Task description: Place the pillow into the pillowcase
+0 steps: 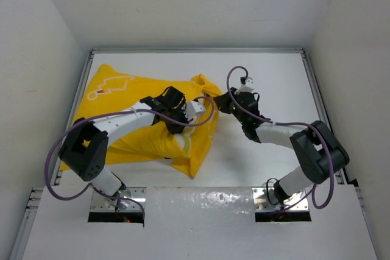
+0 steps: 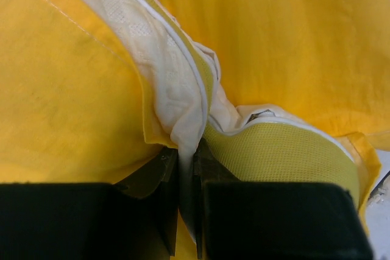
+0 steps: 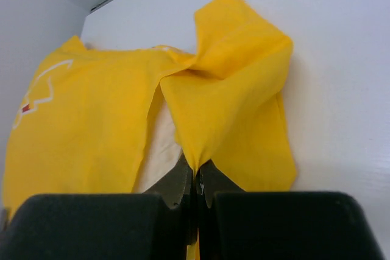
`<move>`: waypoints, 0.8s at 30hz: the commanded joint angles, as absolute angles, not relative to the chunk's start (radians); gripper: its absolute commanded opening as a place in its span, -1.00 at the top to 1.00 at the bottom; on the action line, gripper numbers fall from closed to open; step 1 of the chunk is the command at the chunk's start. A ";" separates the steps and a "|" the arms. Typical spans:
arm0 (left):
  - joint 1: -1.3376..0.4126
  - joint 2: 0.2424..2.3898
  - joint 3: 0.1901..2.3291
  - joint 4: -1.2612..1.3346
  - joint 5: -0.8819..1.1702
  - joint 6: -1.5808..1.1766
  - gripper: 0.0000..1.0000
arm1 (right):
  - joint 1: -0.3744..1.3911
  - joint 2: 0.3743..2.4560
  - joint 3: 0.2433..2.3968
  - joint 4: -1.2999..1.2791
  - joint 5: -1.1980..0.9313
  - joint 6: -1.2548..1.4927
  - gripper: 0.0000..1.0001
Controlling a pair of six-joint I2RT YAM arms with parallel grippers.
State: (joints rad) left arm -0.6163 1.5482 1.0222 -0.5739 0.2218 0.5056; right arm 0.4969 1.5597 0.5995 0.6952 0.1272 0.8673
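My left pincer is nearly closed, its jaws pinching a thin fold of the pillow, the cream textured cloth running straight down between the tips. Just to the right of that pinch, the pillow's yellow mesh side band curves away, edged with white piping. Yellow cloth of the pillowcase lies on both sides of the exposed cream strip, so only this edge of the pillow shows from my left wrist.

My right pincer is closed tight on a narrow fold of the pillowcase, the yellow cloth rising from the tips into a loose, crumpled flap. To the left of that flap the case gapes a little, and a sliver of cream pillow shows in the opening.

From above, my two pincers meet near the right-hand end of the case, the left one over the yellow cloth and the right one at its edge. The case lies across the left half of the white worktop, bulging with the pillow mostly inside, a white printed outline showing near its far left corner.
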 commanded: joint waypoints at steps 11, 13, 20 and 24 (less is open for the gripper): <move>-0.583 1.764 1.301 -0.492 0.054 0.399 1.00 | 0.485 1.425 0.683 0.375 -0.183 0.586 0.68; -0.586 1.760 1.307 -0.498 0.128 0.408 1.00 | 0.485 1.399 0.620 0.342 -0.101 0.571 -0.40; -0.592 1.713 1.213 -0.485 0.219 0.431 1.00 | 0.515 1.520 0.617 0.457 -0.078 0.637 -0.65; -0.592 1.704 1.218 -0.500 0.241 0.425 1.00 | 0.535 1.658 0.658 0.494 -0.002 0.704 -0.67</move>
State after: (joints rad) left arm -0.5991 1.7443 1.2289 -0.4961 0.1928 0.4198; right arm 0.5220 1.5829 0.6121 0.4381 -0.0559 0.6525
